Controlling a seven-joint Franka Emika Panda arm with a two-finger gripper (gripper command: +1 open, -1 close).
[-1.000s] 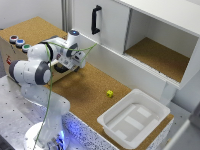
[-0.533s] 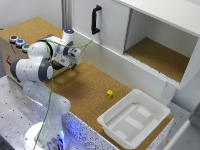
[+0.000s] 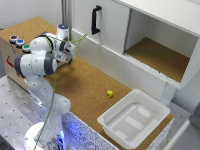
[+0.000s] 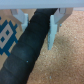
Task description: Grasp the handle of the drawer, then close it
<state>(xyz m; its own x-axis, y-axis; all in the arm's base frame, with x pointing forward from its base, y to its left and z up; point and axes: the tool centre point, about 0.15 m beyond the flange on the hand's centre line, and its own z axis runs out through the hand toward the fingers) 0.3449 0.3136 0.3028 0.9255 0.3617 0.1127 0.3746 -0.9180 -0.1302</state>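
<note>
The tan box (image 3: 9, 54) with coloured round buttons (image 3: 18, 41) stands at the exterior view's left edge. Its drawer is hidden behind my arm there. My gripper (image 3: 68, 52) reaches in beside the box. In the wrist view the short black bar handle (image 4: 30, 56) runs between my two fingers (image 4: 51, 35). It fills the gap of the gripper (image 4: 37, 35), which looks shut on it. A pale surface with a blue pattern (image 4: 7, 37) lies behind the handle.
A big white cabinet has an upright black door handle (image 3: 95, 19) and an open compartment (image 3: 160, 55) at the back. A white plastic tub (image 3: 131, 119) sits at the cork table's near right. A small yellow block (image 3: 109, 93) lies on the cork.
My gripper and forearm have shifted a little toward the exterior view's left, toward the tan box. The drawer has moved in with my gripper.
</note>
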